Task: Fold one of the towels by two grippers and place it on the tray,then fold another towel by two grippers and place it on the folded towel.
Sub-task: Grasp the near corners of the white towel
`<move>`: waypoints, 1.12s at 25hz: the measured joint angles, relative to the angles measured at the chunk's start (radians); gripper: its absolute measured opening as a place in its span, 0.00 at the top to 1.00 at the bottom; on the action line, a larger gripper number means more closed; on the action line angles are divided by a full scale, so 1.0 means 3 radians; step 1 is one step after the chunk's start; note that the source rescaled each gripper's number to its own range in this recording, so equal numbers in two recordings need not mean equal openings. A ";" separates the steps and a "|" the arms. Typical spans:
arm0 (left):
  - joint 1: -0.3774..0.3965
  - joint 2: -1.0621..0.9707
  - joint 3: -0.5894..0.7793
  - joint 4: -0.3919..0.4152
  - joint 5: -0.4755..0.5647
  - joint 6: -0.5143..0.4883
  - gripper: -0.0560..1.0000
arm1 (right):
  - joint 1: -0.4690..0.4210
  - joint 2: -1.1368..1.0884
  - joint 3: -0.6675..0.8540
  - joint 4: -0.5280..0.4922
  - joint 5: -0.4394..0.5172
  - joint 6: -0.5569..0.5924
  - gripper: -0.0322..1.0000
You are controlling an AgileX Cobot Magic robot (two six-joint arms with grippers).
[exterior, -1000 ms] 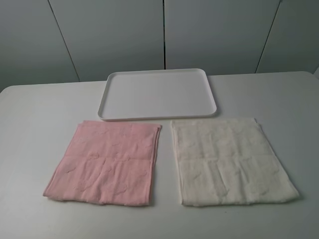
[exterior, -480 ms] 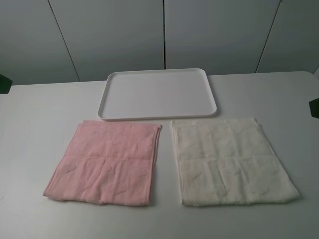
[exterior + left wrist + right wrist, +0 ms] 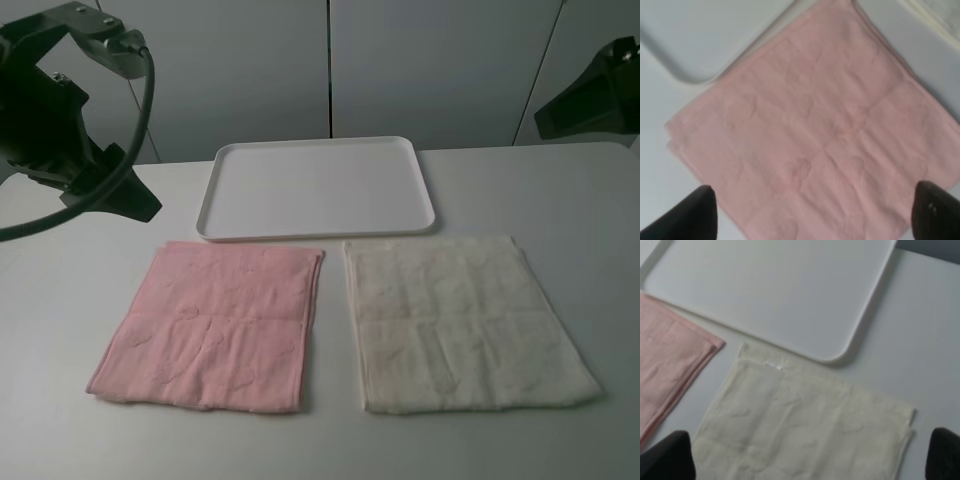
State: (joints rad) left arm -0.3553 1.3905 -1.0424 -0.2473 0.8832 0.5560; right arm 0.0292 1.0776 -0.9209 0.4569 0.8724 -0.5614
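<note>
A pink towel lies flat on the white table at the front left. A cream towel lies flat at the front right. An empty white tray sits behind them. My left gripper hangs high at the far left, above the table beside the pink towel's back corner. In the left wrist view it is open over the pink towel. My right gripper is high at the far right. In the right wrist view it is open above the cream towel and holds nothing.
The tray's corner shows in the left wrist view and most of the tray in the right wrist view. A grey panelled wall stands behind the table. The table's back edge runs just behind the tray.
Both arms have come into the exterior view, the left from the left edge and the right from the right edge. The towels and the tray have not moved.
</note>
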 joint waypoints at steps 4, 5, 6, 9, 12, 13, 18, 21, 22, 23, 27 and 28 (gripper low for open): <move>-0.0490 0.0236 -0.0034 0.0078 -0.0257 -0.0120 0.00 | 0.0000 0.0255 -0.0193 0.0031 0.0068 -0.0007 0.00; -0.0589 0.0300 -0.0063 0.0086 -0.0275 -0.0130 0.00 | 0.0000 0.0318 -0.0225 0.0056 0.0090 -0.0007 0.00; -0.0708 0.0387 -0.0087 0.0105 -0.0276 -0.0147 0.00 | 0.0000 0.0370 -0.0252 0.0073 0.0126 -0.0007 0.00; -0.1017 0.0666 -0.0236 0.0125 -0.0294 -0.0161 0.00 | 0.0000 0.0516 -0.0274 0.0086 0.0199 -0.0007 0.00; -0.1282 0.0950 -0.0395 0.0131 -0.0267 -0.0177 0.00 | 0.0000 0.0631 -0.0274 0.0086 0.0264 0.0005 0.00; -0.1369 0.1049 -0.0444 0.0137 -0.0242 -0.0187 0.00 | 0.0000 0.0648 -0.0274 0.0086 0.0290 0.0007 0.00; -0.1813 0.1459 -0.0740 0.0454 -0.0140 -0.0449 0.00 | 0.0000 0.0676 -0.0274 -0.0057 0.0373 0.0150 0.00; -0.2030 0.1657 -0.0912 0.0728 0.0126 -0.0512 0.00 | 0.0000 0.0676 -0.0274 -0.0309 0.0490 0.0330 0.00; -0.2079 0.1723 -0.0957 0.0767 0.0221 -0.0511 0.00 | 0.0000 0.0676 -0.0274 -0.0384 0.0534 0.0377 0.00; -0.2102 0.1775 -0.0984 0.0795 0.0280 -0.0519 0.00 | 0.0000 0.0676 -0.0274 -0.0437 0.0567 0.0403 0.00; -0.2132 0.1978 -0.1019 0.0824 0.0320 -0.0532 0.00 | 0.0000 0.0676 -0.0274 -0.0551 0.0596 0.0457 0.00; -0.2148 0.2011 -0.1019 0.0824 0.0320 -0.0532 0.00 | 0.0000 0.0676 -0.0274 -0.0591 0.0596 0.0465 0.00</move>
State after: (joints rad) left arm -0.9996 1.9937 -1.3483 0.0000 0.9793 0.3963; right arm 0.0292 1.2803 -1.0031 0.2795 1.0513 -0.4220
